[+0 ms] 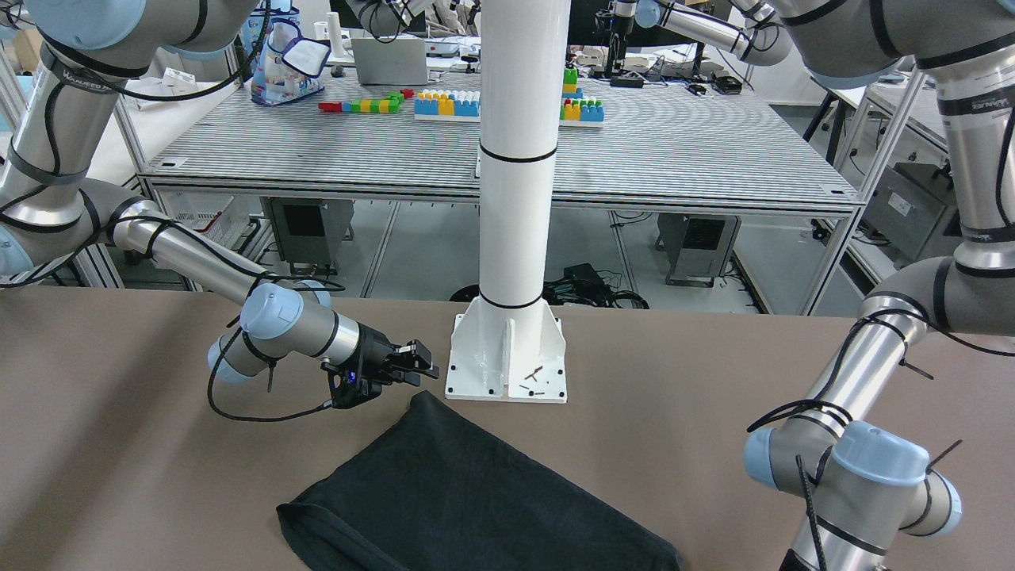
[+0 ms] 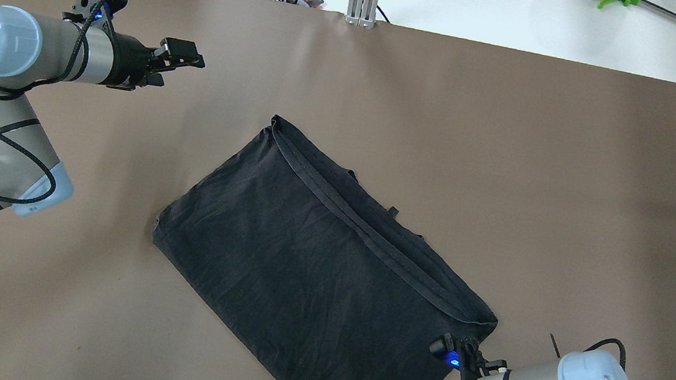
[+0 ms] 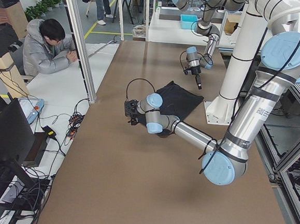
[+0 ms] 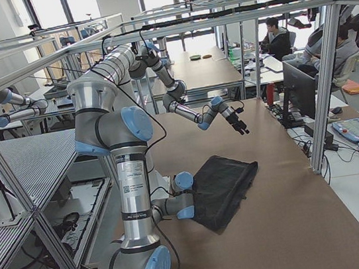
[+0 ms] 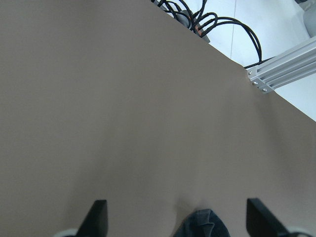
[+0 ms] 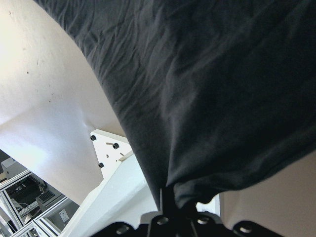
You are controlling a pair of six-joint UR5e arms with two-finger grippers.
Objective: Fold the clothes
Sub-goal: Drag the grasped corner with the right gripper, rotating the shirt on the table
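The garment (image 2: 313, 267) lay flat on the counter (image 2: 519, 143). It was set diagonally, running from about the middle toward the edge on the robot's side, with one corner just short of the white pillar's base plate (image 1: 507, 361). Two hemmed edges ran together along its far long side, so it was judged already doubled once, with further folds outstanding. The right pincer (image 1: 427, 366) was raised above the corner nearest the robot-side edge, angled down toward the counter. In its wrist view the fingers were only partly apart and creases fanned out from them, but it was opening above that corner, not holding it. A hold at a corner suits carrying the cloth over itself. The left pincer (image 2: 180, 71) hovered with fingers apart over bare counter toward the far left corner. It held nothing and was well apart from the garment, presumably parked clear of the fold path. Risk noted: once one corner is held, thin fabric may drag or skew rather than fold squarely, and the opposite corner would likely need the left pincer's support.
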